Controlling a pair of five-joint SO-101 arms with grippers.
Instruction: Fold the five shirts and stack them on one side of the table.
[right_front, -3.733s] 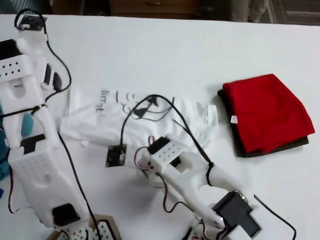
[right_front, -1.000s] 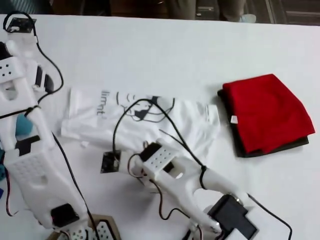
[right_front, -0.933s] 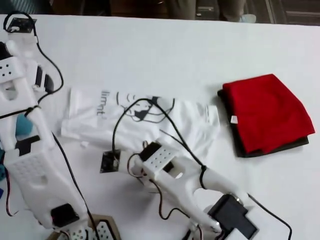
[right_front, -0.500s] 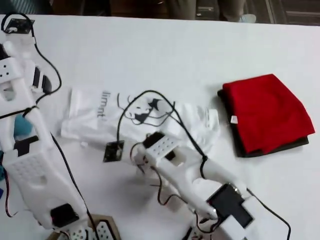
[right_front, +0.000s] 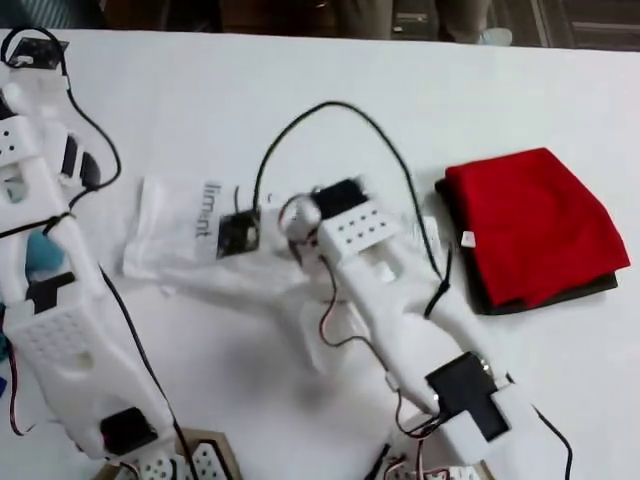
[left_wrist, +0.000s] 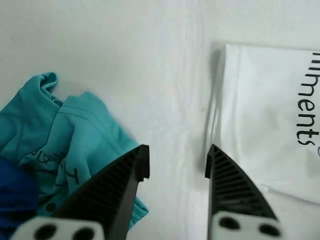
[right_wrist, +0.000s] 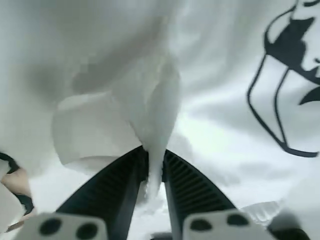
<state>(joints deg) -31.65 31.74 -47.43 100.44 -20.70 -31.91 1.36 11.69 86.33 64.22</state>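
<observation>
White tabletop (right_front: 300, 90) spreads across the high view, and the white shirt (right_front: 175, 225) lies left of centre on it, its printed side up. Half a second ago the right arm sat low at the shirt's near edge; now it has swung up the frame to mid-shirt, dragging that near edge with it, so the cloth is pulled up in a ridge at the claw and the printed drawing still lies uncovered beside it. That reads as a lengthwise fold under way, not yet laid down or smoothed. In the right wrist view the right claw (right_wrist: 154, 155) is nearly closed, pinching a raised ridge of the white fabric between its ribbed jaws, with the printed drawing just beyond it. The left claw (left_wrist: 175, 165) stands wide, holding nothing, over bare table between the shirt's flat edge and a crumpled teal shirt (left_wrist: 65, 130) with a blue garment (left_wrist: 12, 195) beside it. Well apart, at the right of the high view, a folded red shirt (right_front: 530, 220) rests on a folded dark shirt (right_front: 470, 290), so two look done and three remain
</observation>
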